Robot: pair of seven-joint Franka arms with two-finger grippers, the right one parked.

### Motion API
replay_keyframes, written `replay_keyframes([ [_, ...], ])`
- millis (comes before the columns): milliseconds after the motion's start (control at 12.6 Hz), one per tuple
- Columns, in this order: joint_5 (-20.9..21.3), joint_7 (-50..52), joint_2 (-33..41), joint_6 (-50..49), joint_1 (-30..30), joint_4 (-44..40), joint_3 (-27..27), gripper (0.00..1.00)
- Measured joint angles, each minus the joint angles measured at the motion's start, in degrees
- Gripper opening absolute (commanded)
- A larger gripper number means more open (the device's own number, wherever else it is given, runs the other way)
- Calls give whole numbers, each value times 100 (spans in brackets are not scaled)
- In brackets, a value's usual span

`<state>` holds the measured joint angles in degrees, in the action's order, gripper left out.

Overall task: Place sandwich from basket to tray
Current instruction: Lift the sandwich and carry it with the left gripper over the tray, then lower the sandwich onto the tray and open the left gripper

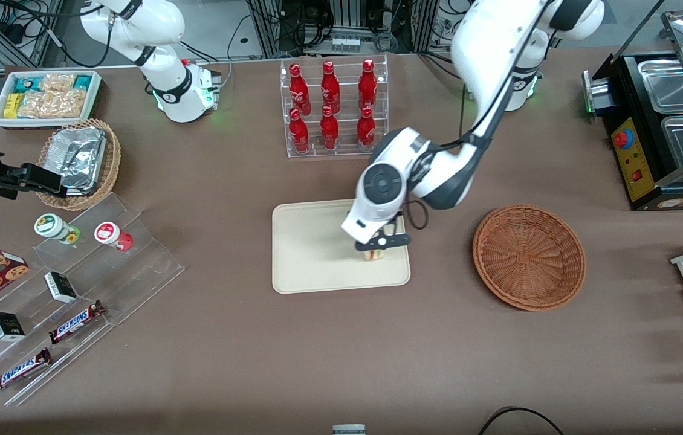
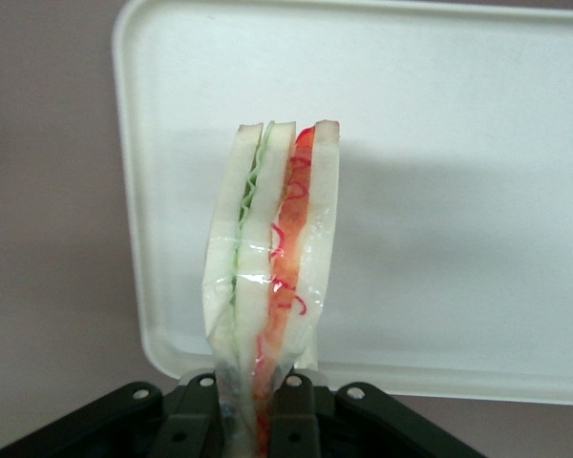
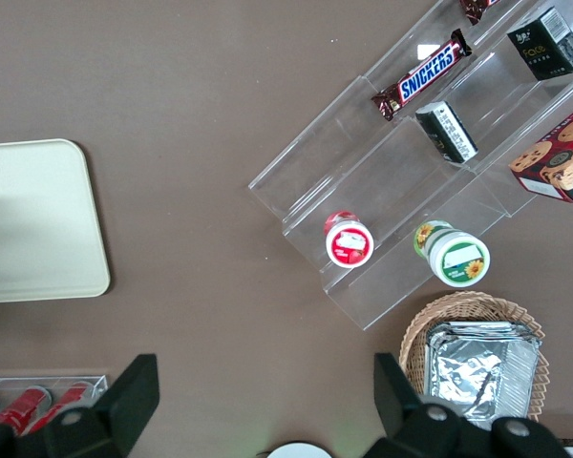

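Over the tray's (image 1: 311, 254) basket-side half, your pincer (image 1: 376, 248) clamps the sandwich (image 2: 272, 277); release there and it will drop onto the tray.

Left arm reached down from its base near the table's edge farthest from the front camera, elbow bent, forearm angled toward the table's middle. Wrist pointed straight down. End effector (image 1: 376, 249) sat low over the tray (image 1: 311, 254), well inside the tray's edge toward the working arm's end of the table. Fingers (image 2: 291, 420) were clamped on the sandwich (image 2: 272, 277), pinching its lower end from both sides; the sandwich stood upright between them, cut edge facing the wrist camera.
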<state>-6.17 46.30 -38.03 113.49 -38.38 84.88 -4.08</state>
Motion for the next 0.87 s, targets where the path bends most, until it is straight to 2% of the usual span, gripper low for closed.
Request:
replay_keyframes([
  [397,-9,382,-1262,-528,-176,-1788,-120,0],
  [874,27,520,-1478,-631,-235,-2130,-139,0],
])
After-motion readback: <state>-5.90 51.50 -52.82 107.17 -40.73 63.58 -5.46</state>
